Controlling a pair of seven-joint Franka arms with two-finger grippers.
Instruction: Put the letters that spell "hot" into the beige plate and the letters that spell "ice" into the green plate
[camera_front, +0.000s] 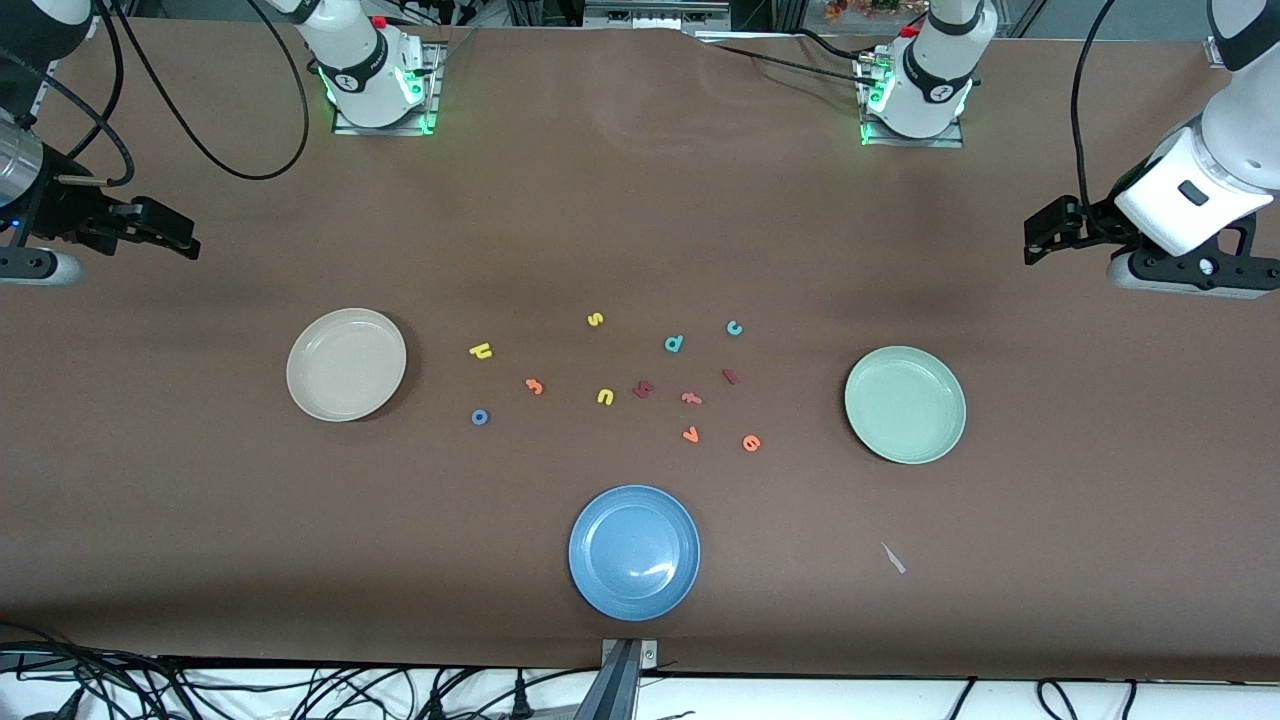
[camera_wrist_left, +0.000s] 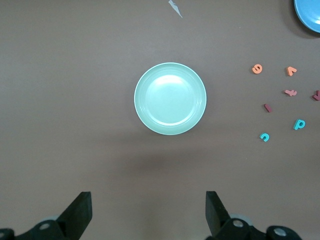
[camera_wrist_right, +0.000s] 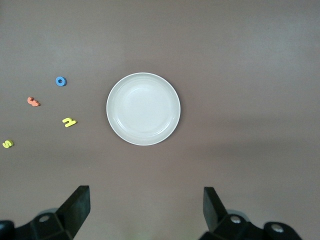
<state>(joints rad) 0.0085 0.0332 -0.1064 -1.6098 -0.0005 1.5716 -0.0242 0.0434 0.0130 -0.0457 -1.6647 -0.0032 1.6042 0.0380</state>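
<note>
Both arms are glossy white with black joint bands. Round bases sit on metal plates, ringed by a green glow, each with a red button at 12 o'clock. Black cables loop off the links. The left gripper (camera_front: 1040, 238) and right gripper (camera_front: 175, 238) are matte black, with wedge-shaped fingers (camera_wrist_left: 80, 212) spread wide.

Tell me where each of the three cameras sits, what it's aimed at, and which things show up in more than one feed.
Front view: high across the table, facing both bases; shows both arms, the beige plate, green plate, blue plate and scattered letters.
Left wrist view: looks down past the open left gripper at the green plate.
Right wrist view: looks down past the open right gripper at the beige plate.
Shared: each plate appears in front plus one wrist view.
</note>
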